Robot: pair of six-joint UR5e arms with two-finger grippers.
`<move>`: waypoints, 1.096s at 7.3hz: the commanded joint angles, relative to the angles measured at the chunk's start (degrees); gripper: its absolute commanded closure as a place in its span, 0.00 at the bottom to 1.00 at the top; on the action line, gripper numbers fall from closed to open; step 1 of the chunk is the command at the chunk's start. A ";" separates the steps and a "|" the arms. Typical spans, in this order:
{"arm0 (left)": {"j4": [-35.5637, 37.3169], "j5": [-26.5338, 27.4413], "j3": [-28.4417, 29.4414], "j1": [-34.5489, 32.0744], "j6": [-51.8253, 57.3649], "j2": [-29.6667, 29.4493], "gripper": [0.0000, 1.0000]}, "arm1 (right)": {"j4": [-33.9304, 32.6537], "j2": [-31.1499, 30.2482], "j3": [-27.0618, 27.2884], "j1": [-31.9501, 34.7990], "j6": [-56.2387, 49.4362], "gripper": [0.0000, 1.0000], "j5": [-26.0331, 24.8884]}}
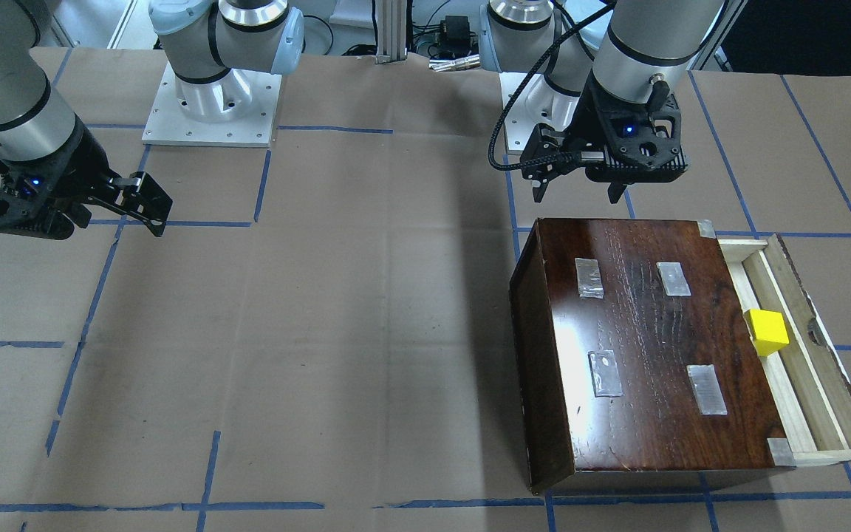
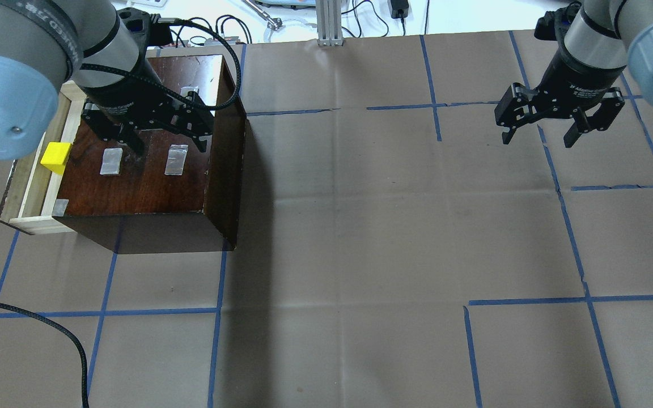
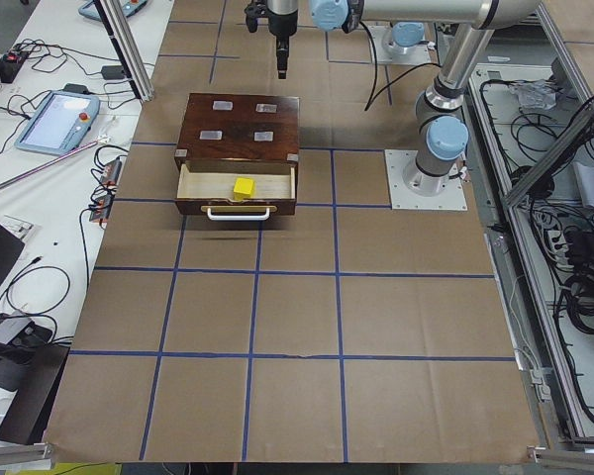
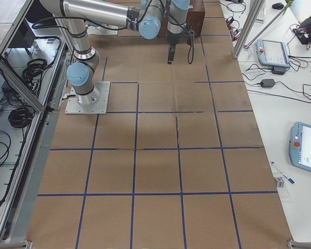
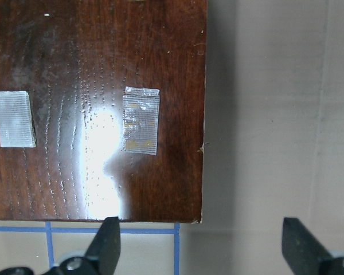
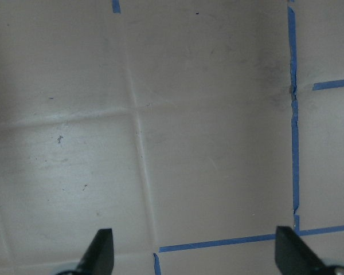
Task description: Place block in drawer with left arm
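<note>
**Block in drawer, left gripper empty**
The block [image 1: 766, 332] lies in the pulled-out drawer [image 1: 802, 395], right beside the box [image 1: 640, 347]. The left gripper [image 1: 578, 193] hangs with jaws apart, holding nothing, by the box's robot-side rim. The right gripper [image 2: 538, 139] is likewise spread over bare worktop [image 2: 360, 226]. Risk: a low sideways retreat could clip the box and jolt the block.

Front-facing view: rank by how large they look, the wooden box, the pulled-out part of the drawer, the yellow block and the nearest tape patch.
1. wooden box
2. drawer, the pulled-out part only
3. block and tape patch: these look about alike, so I do not rank them.
</note>
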 commanded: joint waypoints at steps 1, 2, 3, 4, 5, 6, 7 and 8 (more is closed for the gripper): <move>0.11 -0.04 -0.15 0.04 -0.17 -0.05 0.01 | 0.00 0.08 0.03 0.00 -0.09 0.00 0.00; 0.11 0.05 -0.24 0.04 -0.44 -0.14 0.01 | 0.00 0.00 -0.06 0.00 -0.09 0.00 0.00; 0.20 -0.30 -0.59 0.04 -0.53 -0.14 0.01 | 0.00 0.00 0.03 0.00 -0.09 0.00 0.00; 0.29 -0.39 -0.68 0.04 -0.53 -0.22 0.01 | 0.00 0.00 -0.06 0.00 -0.09 0.00 0.00; 0.29 -0.39 -0.85 0.04 -0.53 -0.31 0.01 | 0.00 0.00 0.03 0.00 -0.09 0.00 0.00; 0.37 -0.21 -0.68 0.04 -0.53 -0.31 0.01 | 0.00 0.00 0.03 0.00 -0.09 0.00 0.00; 0.38 0.14 -0.59 0.04 -0.53 -0.40 0.01 | 0.00 0.00 0.03 0.00 -0.09 0.00 0.00; 0.38 0.23 -0.85 0.04 -0.53 -0.40 0.01 | 0.00 0.00 0.03 0.00 -0.09 0.00 0.00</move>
